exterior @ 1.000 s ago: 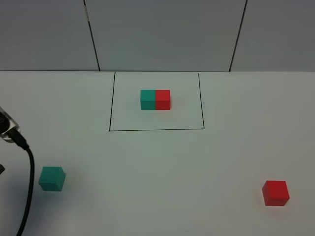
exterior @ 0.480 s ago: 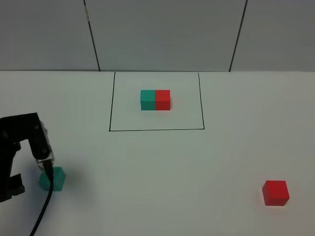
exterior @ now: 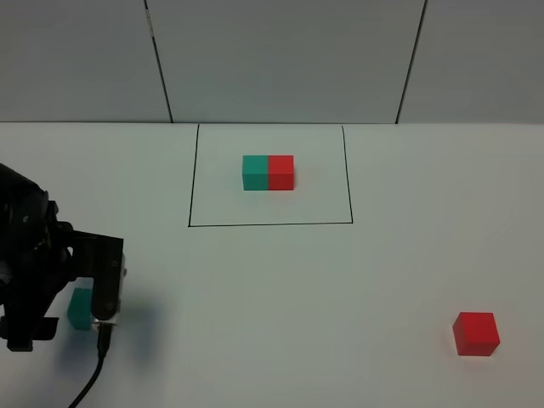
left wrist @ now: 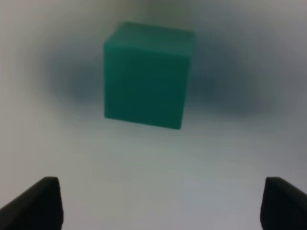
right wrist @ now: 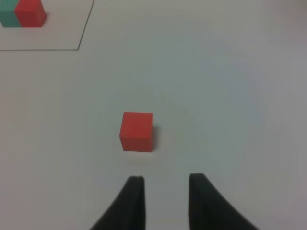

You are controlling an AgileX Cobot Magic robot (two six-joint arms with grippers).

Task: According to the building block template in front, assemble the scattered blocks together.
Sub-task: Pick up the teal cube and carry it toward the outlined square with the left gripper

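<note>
The template, a teal and a red cube joined [exterior: 268, 172], sits inside a thin black drawn rectangle [exterior: 270, 224] at the back middle; it also shows in the right wrist view [right wrist: 23, 12]. The loose teal cube [exterior: 79, 308] lies at the front left, partly hidden by my left arm. In the left wrist view the teal cube [left wrist: 146, 76] lies just ahead of my left gripper [left wrist: 163, 206], which is wide open and empty. The loose red cube [exterior: 476, 333] lies at the front right. My right gripper [right wrist: 165, 189] is narrowly open and empty, well short of the red cube [right wrist: 136, 132].
The white table [exterior: 280, 289] ends at a grey panelled wall [exterior: 280, 59] at the back. A black cable [exterior: 93, 374] hangs from the left arm at the front left edge.
My left arm has come in from the left edge and moved over the loose teal cube, now covering part of it. The cubes and the template have not moved.
</note>
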